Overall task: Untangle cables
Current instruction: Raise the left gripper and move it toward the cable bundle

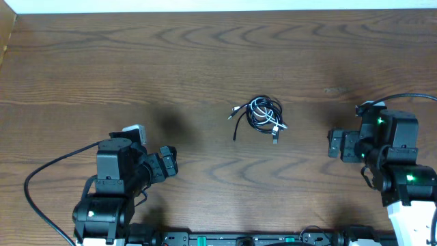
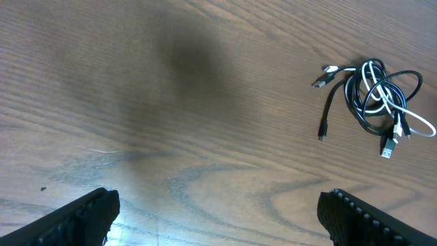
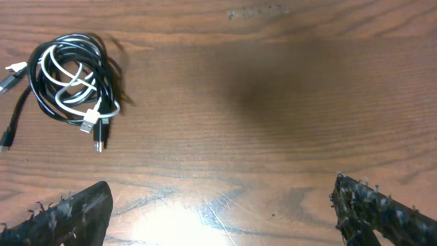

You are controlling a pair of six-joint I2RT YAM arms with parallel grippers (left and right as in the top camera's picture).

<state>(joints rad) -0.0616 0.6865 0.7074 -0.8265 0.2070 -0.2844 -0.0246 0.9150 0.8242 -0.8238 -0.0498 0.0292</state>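
The cables [image 1: 261, 116] lie in a small tangled bundle of black and white cords with silvery plug ends, at the middle of the wooden table. The bundle shows at the upper right of the left wrist view [image 2: 375, 102] and at the upper left of the right wrist view [image 3: 68, 85]. My left gripper [image 1: 167, 164] is open and empty, well to the left of and nearer than the bundle; its fingers frame bare wood [image 2: 218, 212]. My right gripper [image 1: 334, 145] is open and empty, to the right of the bundle [image 3: 222, 212].
The wooden table [image 1: 205, 61] runs to a white strip along the far edge [image 1: 205, 5]. Thick black arm cables trail at the left [image 1: 41, 198] and at the right [image 1: 410, 98].
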